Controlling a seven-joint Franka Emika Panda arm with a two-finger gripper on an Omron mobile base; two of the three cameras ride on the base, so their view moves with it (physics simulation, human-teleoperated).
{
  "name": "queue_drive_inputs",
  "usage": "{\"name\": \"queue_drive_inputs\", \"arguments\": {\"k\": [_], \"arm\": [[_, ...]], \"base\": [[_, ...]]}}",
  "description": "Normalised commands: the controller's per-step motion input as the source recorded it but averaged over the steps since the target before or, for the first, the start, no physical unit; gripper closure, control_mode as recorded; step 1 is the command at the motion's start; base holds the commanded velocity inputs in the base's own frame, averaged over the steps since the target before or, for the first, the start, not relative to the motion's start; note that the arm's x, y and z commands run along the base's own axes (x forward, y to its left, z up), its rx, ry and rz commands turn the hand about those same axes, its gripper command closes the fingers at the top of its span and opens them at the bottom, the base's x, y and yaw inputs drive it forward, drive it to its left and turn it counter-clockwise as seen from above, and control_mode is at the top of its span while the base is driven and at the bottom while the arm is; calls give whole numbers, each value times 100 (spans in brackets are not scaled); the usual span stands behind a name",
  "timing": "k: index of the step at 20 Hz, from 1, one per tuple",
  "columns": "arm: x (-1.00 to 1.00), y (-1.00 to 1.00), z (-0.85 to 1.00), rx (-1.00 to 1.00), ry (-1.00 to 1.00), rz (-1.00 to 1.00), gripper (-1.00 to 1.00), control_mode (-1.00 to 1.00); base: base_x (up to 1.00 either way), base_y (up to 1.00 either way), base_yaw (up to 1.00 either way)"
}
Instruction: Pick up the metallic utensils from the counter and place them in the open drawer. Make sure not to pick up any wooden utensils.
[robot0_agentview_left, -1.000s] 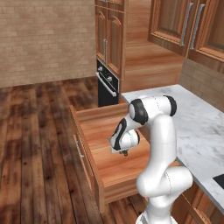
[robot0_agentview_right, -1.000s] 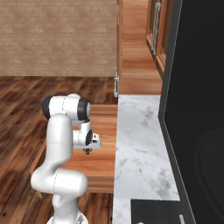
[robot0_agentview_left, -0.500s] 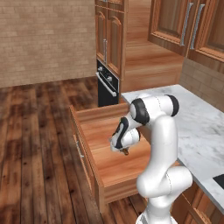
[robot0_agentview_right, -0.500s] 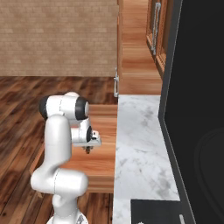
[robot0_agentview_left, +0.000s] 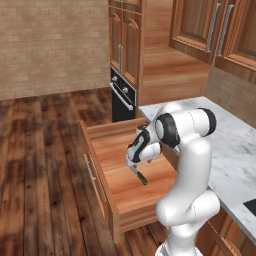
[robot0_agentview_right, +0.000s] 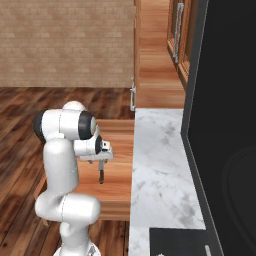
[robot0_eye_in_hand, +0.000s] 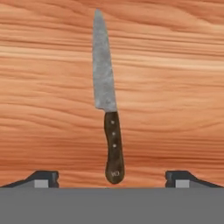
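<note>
A black built-in oven (robot0_agentview_left: 122, 95) stood as the anchor of the room — a tall wooden cabinet (robot0_agentview_left: 125, 42) rose directly above it. Left of the oven ran a tan brick wall (robot0_agentview_left: 52, 47), with dark plank flooring (robot0_agentview_left: 40, 150) spreading out in front. Right of the oven, higher up, hung wooden wall cupboards (robot0_agentview_left: 215, 30) with slim silver handles.

Home kitchen: wood cabinets (robot0_agentview_left: 215, 30), built-in oven (robot0_agentview_left: 122, 97), marble counter (robot0_agentview_left: 235, 150), open drawer (robot0_agentview_left: 120, 175), plank floor (robot0_agentview_left: 40, 150).

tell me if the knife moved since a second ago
Yes: the knife now lies below the gripper, on the open drawer floor; the jaws stand wide apart.
</note>
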Motion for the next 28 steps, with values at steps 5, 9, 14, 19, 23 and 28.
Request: {"name": "queue_drive_inputs", "arguments": {"k": [5,9,14,19,23,28], "arm": [[-34,0,100,4,0,1,-100,-100],[-59,0,100,4,0,0,-100,-100],[-100,-4,87,5,0,0,-100,-100],[-100,-3,91,0,0,0,-100,-100],[-96,-11,91,0,0,0,-100,-100],[-77,-13,55,0,-3,0,-100,-100]], "base": [[0,0,0],[0,0,0],[0,0,0],[0,0,0],[0,0,0],[0,0,0]]}}
